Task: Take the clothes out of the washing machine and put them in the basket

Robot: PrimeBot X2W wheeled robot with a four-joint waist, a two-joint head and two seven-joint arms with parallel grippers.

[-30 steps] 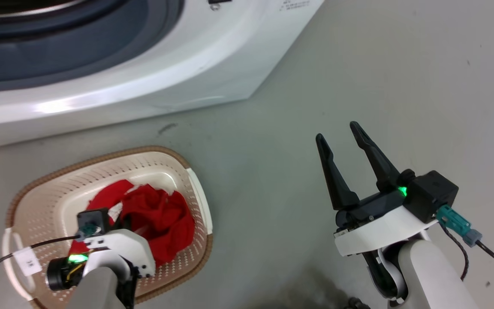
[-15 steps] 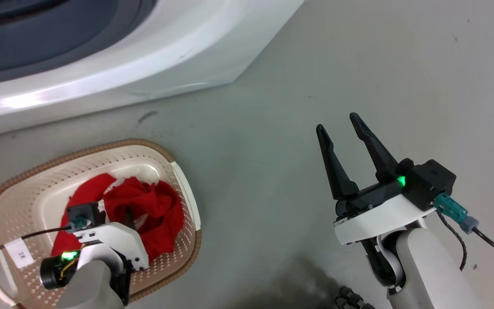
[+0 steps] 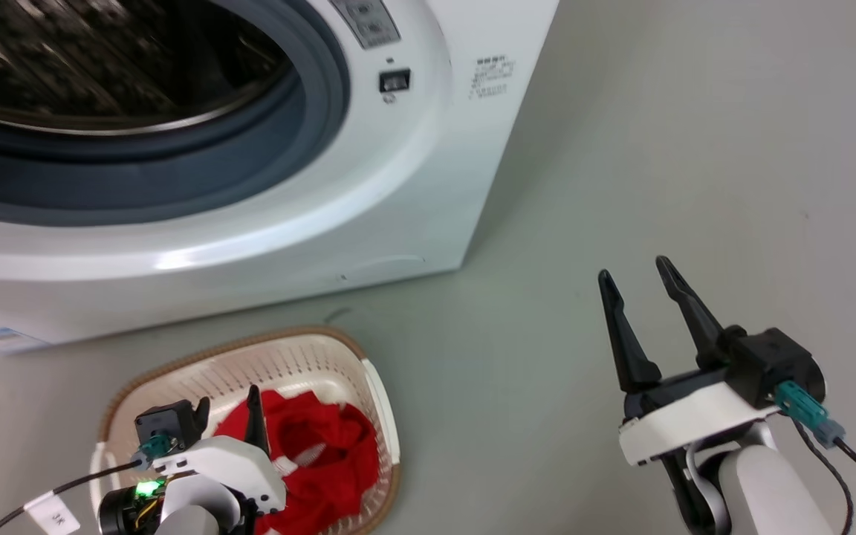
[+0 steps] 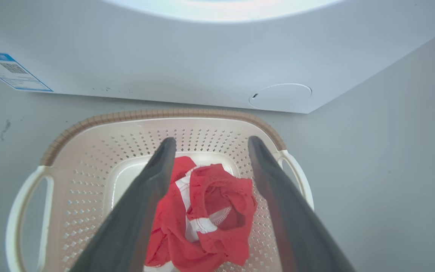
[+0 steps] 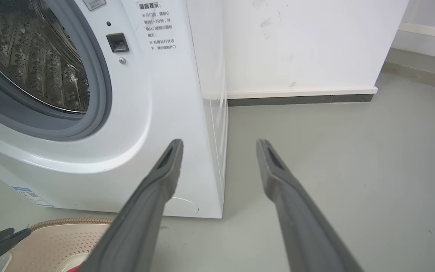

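Hovering over the basket [image 4: 157,113], left claw [image 4: 210,143] is spread wide and empty, fingers straddling the clothes [image 4: 210,211] from above without touching them. Half a second back its fingers were buried in the red heap. Now they are out and clear, so the drop reads as done and the arm as pulling back.

Right claw [image 3: 634,271] is also open and holds nothing. It sits over bare floor [image 3: 621,148], well apart from the basket, with the same pose as before relative to its arm.

Clothes lie bunched in the basket bottom, red with white striped trim showing, none hanging over the rim. The basket stands on the floor just in front of the washer [image 3: 398,186], near its lower front panel.

Head view has tilted up since the earlier frames. That is a camera move, not a move of the things. More of the porthole and drum [image 5: 32,56] shows now.

The visible part of the drum is bare perforated steel with no red in it. The upper part is out of sight, so I cannot tell if it is fully empty.

Judgement: this load is delivered. The head lifting toward the opening suggests a check for leftovers or another reach in. If the drum is clear, the task is about finished.
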